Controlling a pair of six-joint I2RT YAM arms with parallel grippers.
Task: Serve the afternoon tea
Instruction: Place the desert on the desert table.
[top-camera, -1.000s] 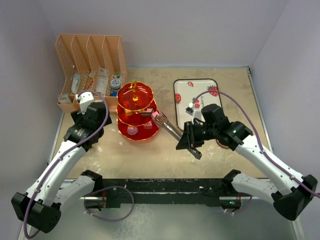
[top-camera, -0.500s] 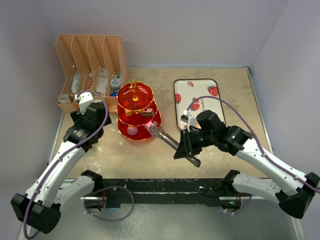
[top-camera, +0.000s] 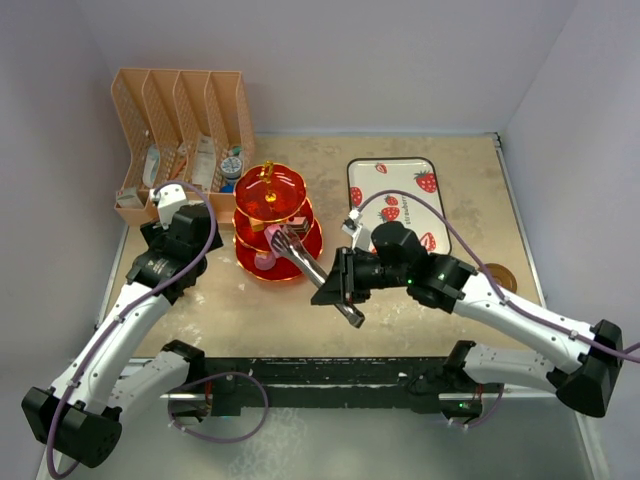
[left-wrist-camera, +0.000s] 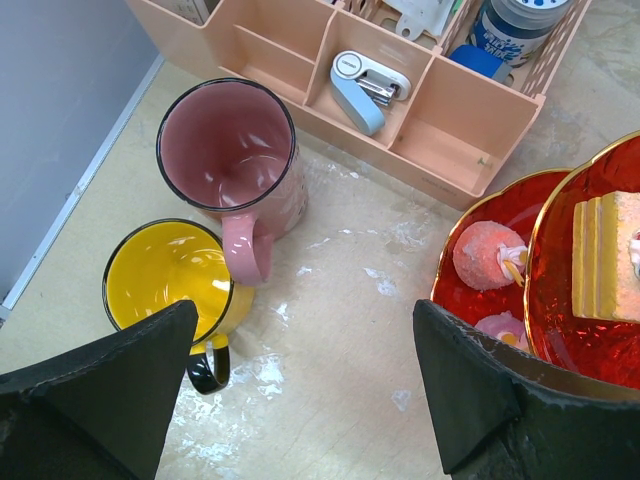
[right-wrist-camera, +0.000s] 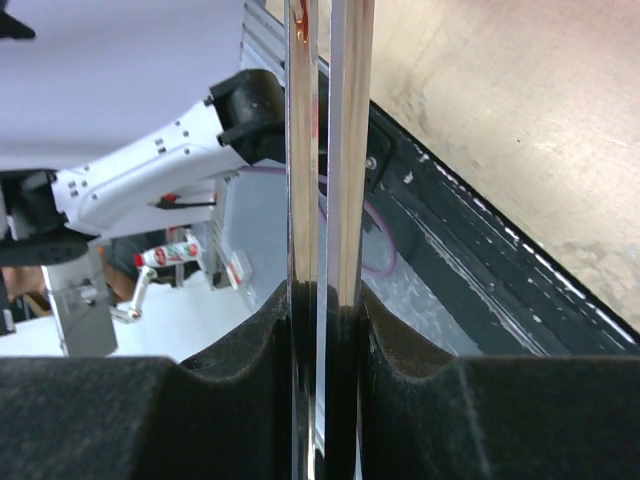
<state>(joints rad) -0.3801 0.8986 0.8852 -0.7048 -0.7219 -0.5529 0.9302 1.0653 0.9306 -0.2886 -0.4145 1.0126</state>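
Beige surface (top-camera: 250, 310) is carrying a brittle-looking plastic stand (top-camera: 268, 190); right claw (top-camera: 338, 288) is clamping tongs (top-camera: 305, 262) toward its light, probably slippery cakes (left-wrist-camera: 483, 255); left claw (left-wrist-camera: 300, 345) is gaping beside the pink mug (left-wrist-camera: 230, 150) — its handle suits gripping.

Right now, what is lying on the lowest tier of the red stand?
On the lowest tier, a round orange-pink cake and part of a pink sweet show near the rim. The tier above hides the rest.

We logged: red translucent stand (top-camera: 262, 195), gold rims; pink mug (left-wrist-camera: 228, 150); yellow mug (left-wrist-camera: 160, 272), black rim; white tray (top-camera: 400, 172), red strawberry print; peach organiser (top-camera: 225, 105); silver tongs (top-camera: 312, 270); beige tabletop (top-camera: 230, 310).
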